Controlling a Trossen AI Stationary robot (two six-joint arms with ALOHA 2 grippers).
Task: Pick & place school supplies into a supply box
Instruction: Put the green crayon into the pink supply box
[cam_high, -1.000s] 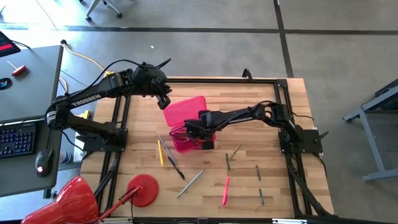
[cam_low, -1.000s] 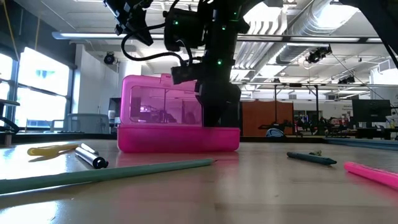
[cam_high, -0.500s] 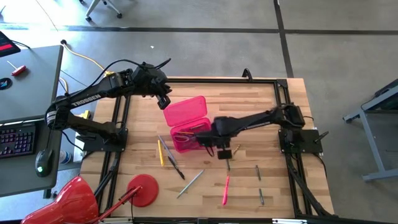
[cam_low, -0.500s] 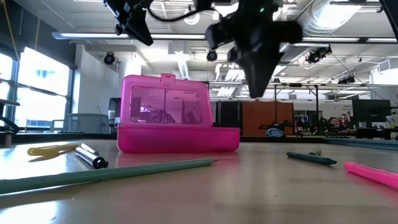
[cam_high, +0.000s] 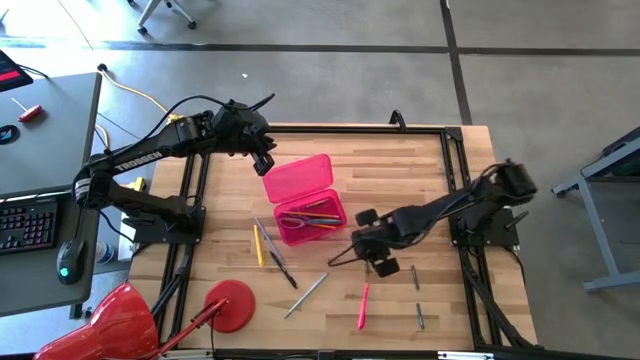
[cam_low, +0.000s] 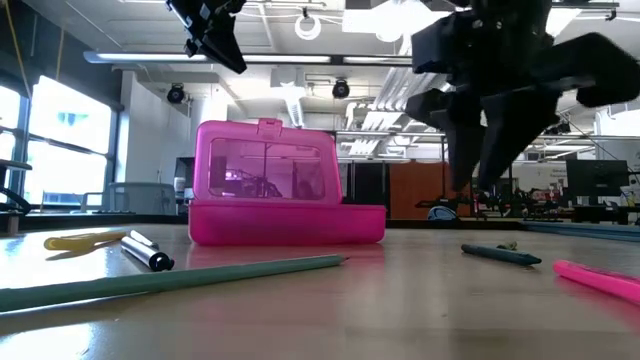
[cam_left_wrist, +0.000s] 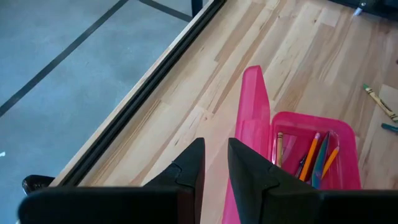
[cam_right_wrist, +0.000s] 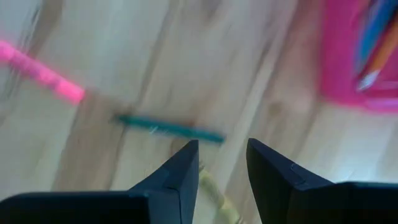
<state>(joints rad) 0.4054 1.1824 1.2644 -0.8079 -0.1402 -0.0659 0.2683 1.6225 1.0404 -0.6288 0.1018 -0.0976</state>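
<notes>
Supply box (cam_high: 305, 201): bright pink, lid raised, mid-table, pencils inside.
Loose supplies: green pencil (cam_right_wrist: 169, 128), pink pen (cam_high: 362, 305) on pale wood-plank table (cam_high: 430, 170).
Room: grey floor, desk with keyboard (cam_high: 25, 222).
Writing: "TROSSEN" on left arm.
Right gripper (cam_high: 375, 245): fingers apart, empty, above green pencil.
Left gripper (cam_high: 264, 160): narrowly parted, empty, behind box.

Two matte black jointed arms on black bases. Left arm (cam_high: 150, 160) carries white lettering along its link and loose black cables looping behind its end effector (cam_high: 263, 157). Right end effector (cam_high: 372, 250): dark, blocky, two tapered wedge-shaped fingers (cam_right_wrist: 177, 174).
</notes>
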